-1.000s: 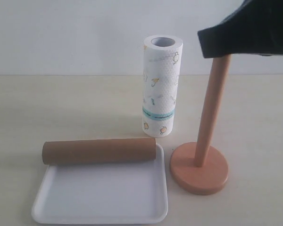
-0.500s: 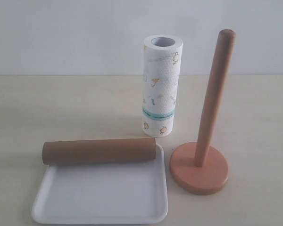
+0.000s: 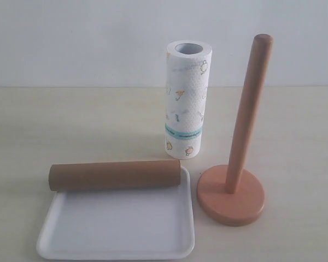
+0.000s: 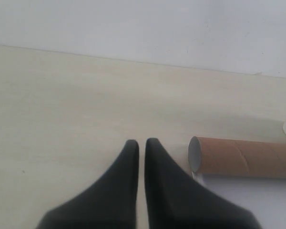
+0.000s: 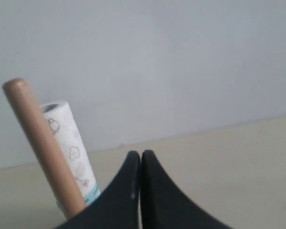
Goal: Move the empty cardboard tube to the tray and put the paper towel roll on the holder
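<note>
One cardboard tube (image 4: 243, 156) end cropped | holder (image 5: 43, 148) base behind right gripper (image 5: 140, 155)

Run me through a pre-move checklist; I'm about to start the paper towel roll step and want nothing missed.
1. Cardboard tube on tray, lying along its far rim: ok.
2. Paper towel roll upright, apart from the holder: ok.
3. Holder rod bare: ok.
4. Left gripper open: not ok, shut and empty.
5. Right gripper open: not ok, shut and empty.
</note>
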You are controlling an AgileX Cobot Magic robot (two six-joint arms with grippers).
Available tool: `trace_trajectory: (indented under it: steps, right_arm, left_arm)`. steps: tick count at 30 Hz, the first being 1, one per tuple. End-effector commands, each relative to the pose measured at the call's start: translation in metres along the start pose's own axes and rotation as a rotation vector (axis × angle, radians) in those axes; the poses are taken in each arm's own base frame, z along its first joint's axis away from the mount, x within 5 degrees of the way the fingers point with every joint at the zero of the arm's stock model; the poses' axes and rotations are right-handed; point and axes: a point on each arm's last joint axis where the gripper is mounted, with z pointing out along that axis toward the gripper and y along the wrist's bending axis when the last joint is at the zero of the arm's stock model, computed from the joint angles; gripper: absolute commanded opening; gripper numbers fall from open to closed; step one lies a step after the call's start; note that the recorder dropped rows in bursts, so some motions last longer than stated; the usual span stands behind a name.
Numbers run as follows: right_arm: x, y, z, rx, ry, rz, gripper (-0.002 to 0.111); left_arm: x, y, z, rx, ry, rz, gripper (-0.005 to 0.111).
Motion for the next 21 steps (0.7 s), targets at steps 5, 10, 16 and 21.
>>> trace_trajectory:
  steps: [5,10,16,21]
  right_arm:
    - [0.019,0.0,-0.018,-0.065,-0.172,-0.04,0.0]
    - [0.021,-0.001,-0.022,-0.059,-0.2,-0.02,0.0]
    - [0.021,-0.001,-0.022,-0.065,-0.202,-0.013,0.0]
    - [0.021,-0.001,-0.022,-0.078,-0.201,0.105,0.0]
  left_arm:
    - [0.001,0.0,0.0,-0.003,0.0,0.002,0.004]
    - [0.001,0.0,0.0,-0.003,0.0,0.002,0.004]
    - [0.001,0.0,0.0,-0.003,0.0,0.002,0.004]
    - [0.001,0.0,0.0,-0.003,0.0,0.002,0.004]
